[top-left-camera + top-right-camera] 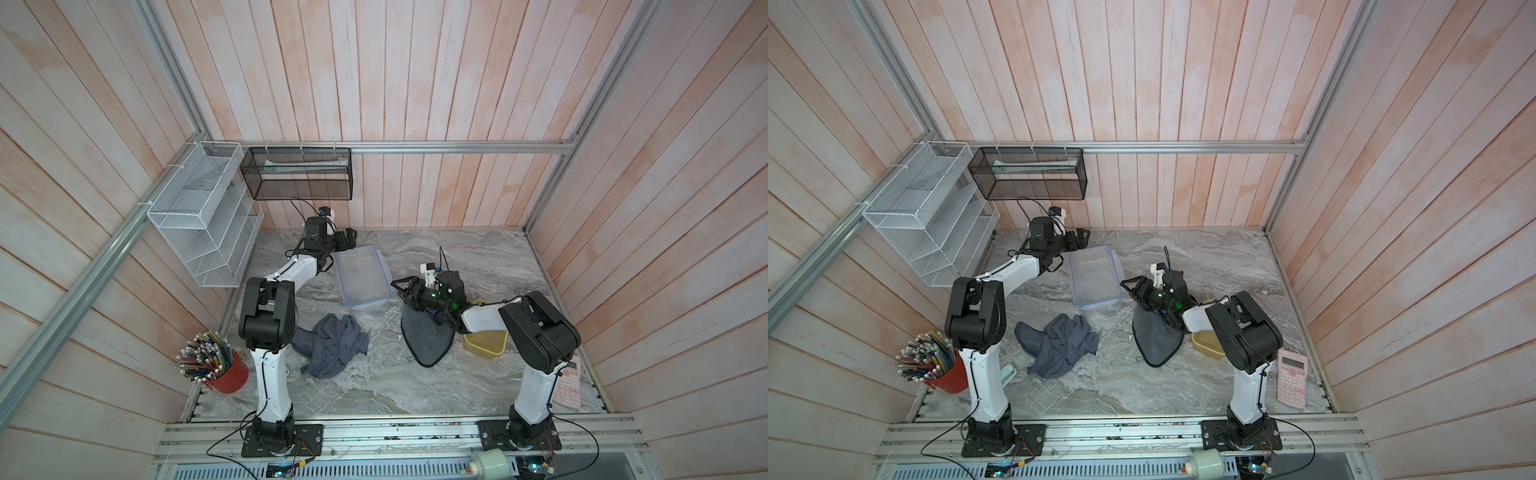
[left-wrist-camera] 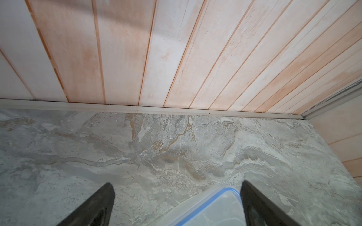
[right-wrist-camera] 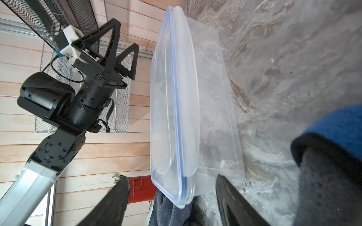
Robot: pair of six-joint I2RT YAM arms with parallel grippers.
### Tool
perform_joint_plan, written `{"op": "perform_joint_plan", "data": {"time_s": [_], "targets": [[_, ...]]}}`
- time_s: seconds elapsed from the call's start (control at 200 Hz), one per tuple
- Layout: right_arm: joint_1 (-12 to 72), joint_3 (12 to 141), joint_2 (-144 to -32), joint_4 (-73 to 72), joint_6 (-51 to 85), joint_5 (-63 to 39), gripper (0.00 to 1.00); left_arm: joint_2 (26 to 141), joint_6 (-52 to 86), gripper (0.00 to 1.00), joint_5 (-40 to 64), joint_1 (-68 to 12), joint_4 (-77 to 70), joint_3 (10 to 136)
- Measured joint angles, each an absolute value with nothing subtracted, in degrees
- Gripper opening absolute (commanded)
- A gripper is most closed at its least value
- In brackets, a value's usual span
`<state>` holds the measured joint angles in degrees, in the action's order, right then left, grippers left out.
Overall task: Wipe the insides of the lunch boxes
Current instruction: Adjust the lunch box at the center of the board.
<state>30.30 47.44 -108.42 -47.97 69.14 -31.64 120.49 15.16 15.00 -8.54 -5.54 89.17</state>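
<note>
Open jaws are flanking the clear lunch box [image 3: 215, 117], its blue-rimmed lid [image 3: 177, 97] on.
Left gripper [image 1: 351, 236] and right gripper [image 1: 401, 293] are gaping empty; the amber lunch box [image 1: 484, 349] is sitting under the right forearm. Both tubs look light, stiff, slick: pinching a rim wall seems best.

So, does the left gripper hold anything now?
No, the left gripper is wide open; only a corner of the blue-rimmed lid shows between its fingers.
</note>
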Motion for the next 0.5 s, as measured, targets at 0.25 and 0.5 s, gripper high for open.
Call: {"op": "perform_joint_plan", "data": {"time_s": [0.25,0.5], "targets": [[34.0,47.6,-108.4,-46.7,67.5,-32.5,0.66,122.8,14.2,1.00,21.2,-8.3,-4.1,90.3],[35.4,47.9,-108.9,-47.0,67.7,-33.6,0.66,123.5,13.0,0.96,25.2,-8.3,-1.7,90.6]]}}
